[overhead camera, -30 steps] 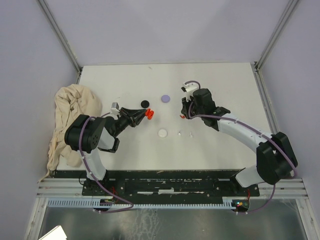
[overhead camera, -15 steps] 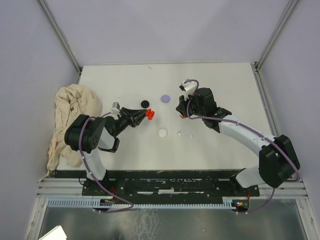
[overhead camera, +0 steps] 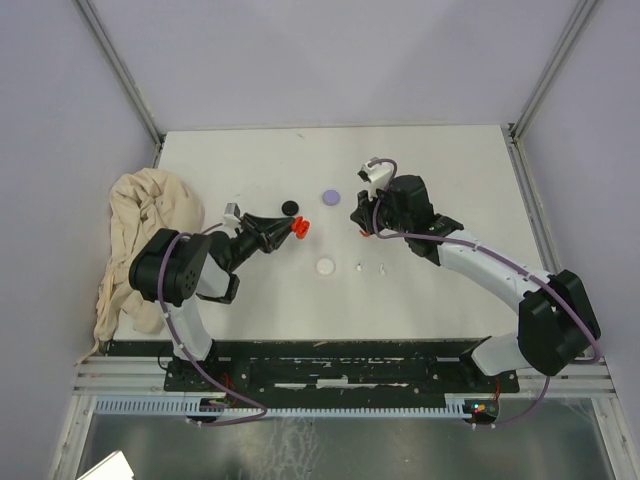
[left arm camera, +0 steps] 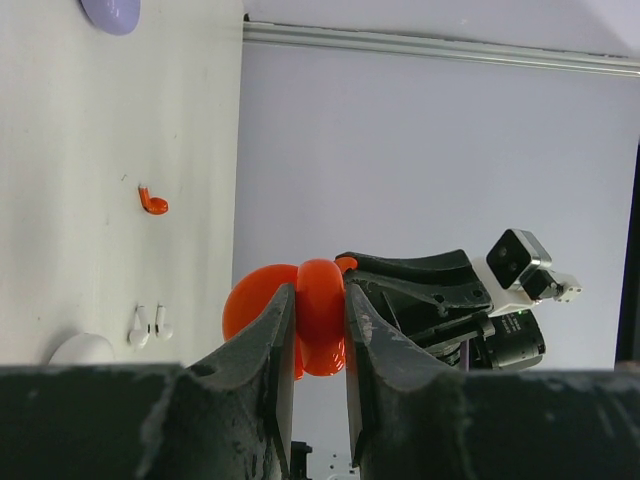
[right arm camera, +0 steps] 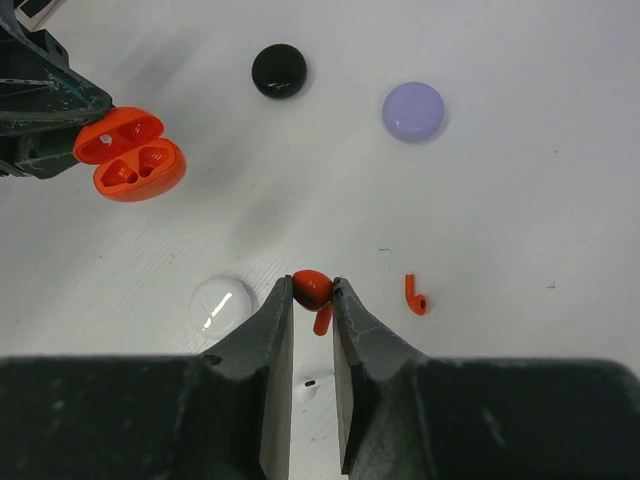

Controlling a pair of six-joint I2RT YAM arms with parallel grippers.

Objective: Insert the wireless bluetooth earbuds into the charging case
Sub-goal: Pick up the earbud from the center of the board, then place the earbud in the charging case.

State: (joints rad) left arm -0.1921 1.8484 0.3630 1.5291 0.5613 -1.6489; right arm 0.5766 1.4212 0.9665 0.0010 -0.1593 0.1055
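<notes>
Over on the left, the left gripper (left arm camera: 318, 300) has its jaws squeezed tight on the red charging case (right arm camera: 130, 155). It holds the case up off the table (overhead camera: 450, 300) with the lid swung back and both sockets turned toward the other arm. I'd say it's being offered as a target so a bud can go straight in, and both sockets look empty from here.

Now the right gripper (right arm camera: 311, 287): jaws nearly together, a narrow gap only, pinching a red earbud (right arm camera: 315, 300) by its head with the stem hanging below. It's raised above the table, well apart from the case, with a gap left to cross.

A second red earbud (right arm camera: 415, 296) lies loose on the table just beside it, waiting its turn. The white earbuds (left arm camera: 148, 325) rest by the white disc (right arm camera: 221, 303), untouched.
</notes>
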